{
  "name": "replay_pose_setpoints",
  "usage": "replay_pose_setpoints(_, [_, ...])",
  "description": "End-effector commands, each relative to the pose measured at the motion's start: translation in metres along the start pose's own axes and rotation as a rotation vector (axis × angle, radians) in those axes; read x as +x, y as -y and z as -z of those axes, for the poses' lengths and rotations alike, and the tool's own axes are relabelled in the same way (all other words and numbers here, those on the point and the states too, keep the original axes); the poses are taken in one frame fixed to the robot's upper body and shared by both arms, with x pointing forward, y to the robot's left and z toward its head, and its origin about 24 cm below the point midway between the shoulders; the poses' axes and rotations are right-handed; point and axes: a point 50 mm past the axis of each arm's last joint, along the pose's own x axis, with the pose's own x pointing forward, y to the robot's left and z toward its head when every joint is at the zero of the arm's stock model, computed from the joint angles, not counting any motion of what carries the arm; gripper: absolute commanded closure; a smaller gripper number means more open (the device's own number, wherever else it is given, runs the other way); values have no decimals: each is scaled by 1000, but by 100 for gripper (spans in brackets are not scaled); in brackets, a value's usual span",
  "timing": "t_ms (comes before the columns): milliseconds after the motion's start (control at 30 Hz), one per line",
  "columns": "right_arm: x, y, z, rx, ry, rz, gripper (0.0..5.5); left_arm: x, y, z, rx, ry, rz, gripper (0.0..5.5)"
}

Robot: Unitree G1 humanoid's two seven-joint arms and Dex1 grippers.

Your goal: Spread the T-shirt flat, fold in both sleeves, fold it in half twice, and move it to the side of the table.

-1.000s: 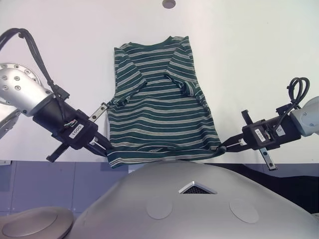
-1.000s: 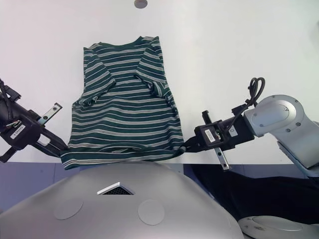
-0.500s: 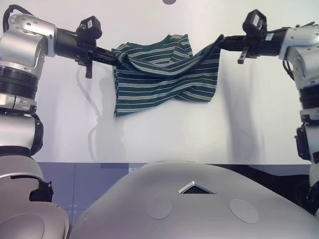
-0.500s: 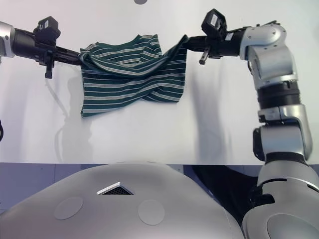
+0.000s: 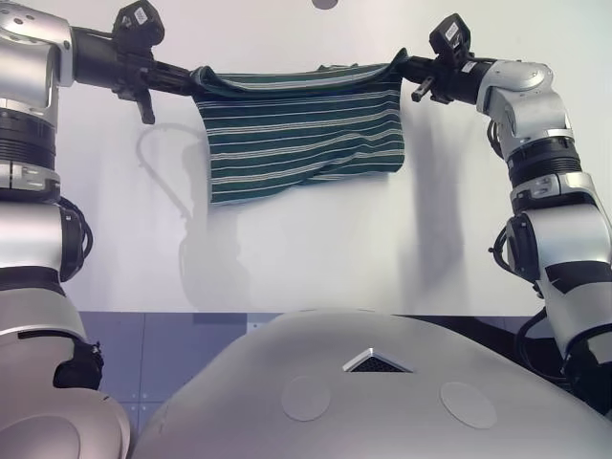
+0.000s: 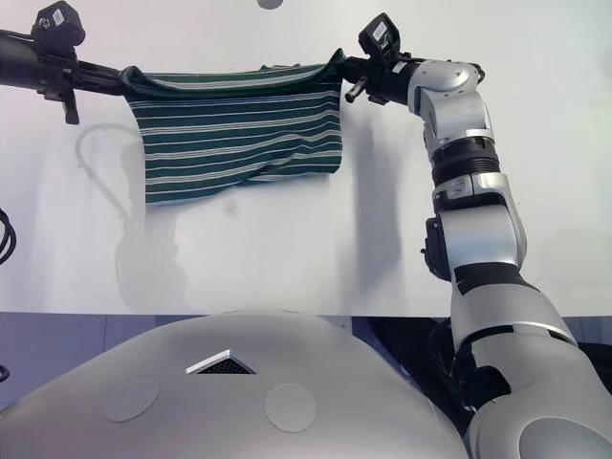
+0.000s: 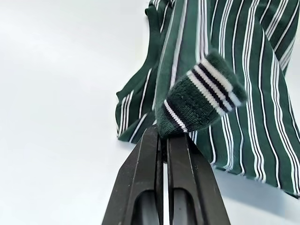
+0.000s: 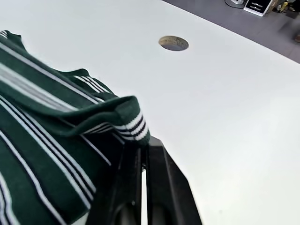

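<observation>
Two corners of the T-shirt (image 5: 306, 139) are pinched, one in the left pincer (image 5: 194, 82) and one in the right pincer (image 5: 401, 68), both clamped tight, stretching it across the far tabletop (image 5: 287, 249). This looks like the first half-fold. The next move calls for lowering both corners evenly onto the cloth, then letting go.

- T-shirt (image 5: 301, 134): dark green, crossed all over by thin white stripes, most of them in pairs.
- Ribbed edge (image 7: 201, 98) of the T-shirt: the same green, with narrow black and white bands.
- Table (image 5: 316, 249): plain white.
- Round hole (image 8: 173, 43) in the table: grey-brown.
- Left gripper (image 5: 191, 77), right gripper (image 5: 402, 65): black.
- Floor (image 8: 220, 14): dark grey.
</observation>
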Motion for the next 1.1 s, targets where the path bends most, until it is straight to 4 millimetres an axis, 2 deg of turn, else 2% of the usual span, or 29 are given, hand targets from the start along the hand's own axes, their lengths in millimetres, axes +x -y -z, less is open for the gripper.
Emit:
replay_pose_setpoints(33, [13, -3, -14, -10, 23, 15, 550, -17, -10, -5, 44, -48, -77, 549])
replay_pose_setpoints(233, [38, -17, -30, 34, 68, 33, 550, -3, -12, 20, 7, -108, -139, 549])
replay_pose_setpoints(400, [47, -24, -24, 53, 34, 43, 550, -1, -13, 30, 7, -139, -181, 549])
replay_pose_setpoints(433, [47, -24, -21, 61, 16, 61, 523, 0, -15, 30, 5, -143, -210, 550])
replay_pose_setpoints(633, [47, -19, -11, 167, -43, 147, 408, 1, -25, 28, -118, -61, -339, 435])
replay_pose_setpoints(867, [45, -8, -20, 390, 77, 305, 284, 4, -28, 36, -217, 35, -472, 321])
replay_pose_setpoints(933, [45, -9, -26, 368, 142, 303, 242, 10, -18, 27, -182, 135, -378, 282])
replay_pose_setpoints(967, [46, -12, -29, 313, 169, 277, 240, 13, -12, 24, -134, 168, -334, 264])
replay_pose_setpoints(1100, [44, -21, -45, 130, 278, 220, 240, 23, 24, 7, 49, 366, -137, 257])
